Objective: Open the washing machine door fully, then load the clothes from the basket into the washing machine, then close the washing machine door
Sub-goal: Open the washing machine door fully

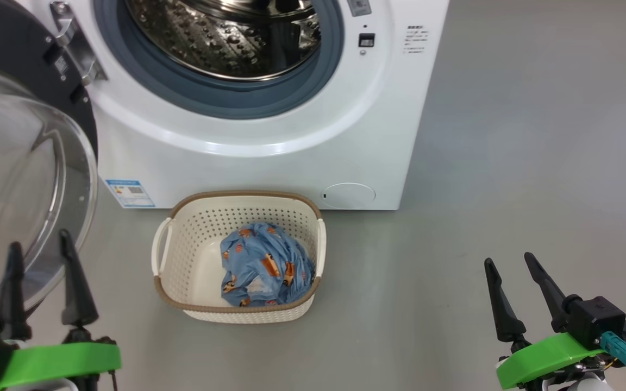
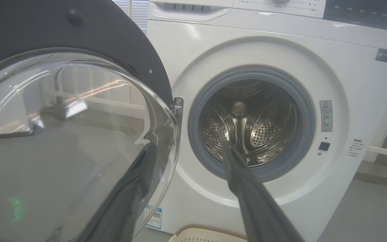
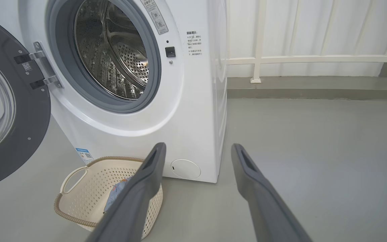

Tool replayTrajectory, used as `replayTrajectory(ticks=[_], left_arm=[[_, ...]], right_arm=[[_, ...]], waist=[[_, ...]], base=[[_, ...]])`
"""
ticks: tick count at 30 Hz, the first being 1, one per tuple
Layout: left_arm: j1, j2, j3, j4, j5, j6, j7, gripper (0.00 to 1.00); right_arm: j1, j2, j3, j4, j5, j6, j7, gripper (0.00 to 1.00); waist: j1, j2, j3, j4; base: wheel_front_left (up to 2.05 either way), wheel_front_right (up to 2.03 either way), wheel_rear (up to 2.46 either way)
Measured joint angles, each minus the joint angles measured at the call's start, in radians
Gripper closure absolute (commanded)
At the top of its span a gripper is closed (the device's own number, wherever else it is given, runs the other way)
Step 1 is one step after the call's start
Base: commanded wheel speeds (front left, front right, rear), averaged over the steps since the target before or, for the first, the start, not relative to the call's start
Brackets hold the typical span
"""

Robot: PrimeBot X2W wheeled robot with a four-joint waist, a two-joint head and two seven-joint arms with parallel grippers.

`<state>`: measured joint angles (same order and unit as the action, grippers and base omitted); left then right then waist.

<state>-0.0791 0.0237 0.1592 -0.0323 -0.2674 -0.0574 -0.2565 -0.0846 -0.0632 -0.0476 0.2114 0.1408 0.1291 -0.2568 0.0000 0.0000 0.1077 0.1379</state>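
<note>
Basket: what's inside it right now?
Inside the cream-white perforated plastic basket lies a crumpled bundle of light blue clothes printed with orange figures, toward its right side; the left of its bottom is bare. Anything beneath the bundle is covered.

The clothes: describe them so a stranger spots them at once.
The white washing machine stands with its door open. On the floor before it sits a cream perforated basket. The clothes are the crumpled light blue bundle inside, printed with small orange figures.

Perforated plastic basket [image 1: 193, 239], steel drum [image 1: 226, 38]
</note>
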Motion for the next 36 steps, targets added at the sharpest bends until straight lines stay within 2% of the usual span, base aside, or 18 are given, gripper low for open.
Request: replayTrajectory(ticks=[10,23,32,36], left_arm=[[0.042,0.003,-0.072,0.013,0.006,-0.018,0.0,0.0],[0.105,0.01,-0.106,0.058,0.008,-0.026,0.0,0.0],[0.141,0.012,-0.115,0.085,0.025,-0.021,0.001,0.0],[0.142,0.014,-0.115,0.106,0.053,-0.002,0.001,0.0]], right_arm=[[0.002,0.002,0.001,-0.03,0.0,0.0,0.0,0.0],[0.018,0.006,0.001,-0.062,-0.007,0.0,0.0,0.0],[0.032,0.008,0.0,-0.075,-0.012,0.0,0.0,0.0],[0.047,0.01,-0.004,-0.081,-0.016,0.0,0.0,0.0]], waist=[[0.0,0.0,-0.013,-0.059],[-0.0001,0.0,-0.034,-0.152],[0.0,0.0,-0.052,-0.173],[0.0,0.0,-0.054,-0.168]], base=[[0.0,0.0,0.0],[0.0,0.0,0.0],[0.0,0.0,0.0],[0.0,0.0,0.0]])
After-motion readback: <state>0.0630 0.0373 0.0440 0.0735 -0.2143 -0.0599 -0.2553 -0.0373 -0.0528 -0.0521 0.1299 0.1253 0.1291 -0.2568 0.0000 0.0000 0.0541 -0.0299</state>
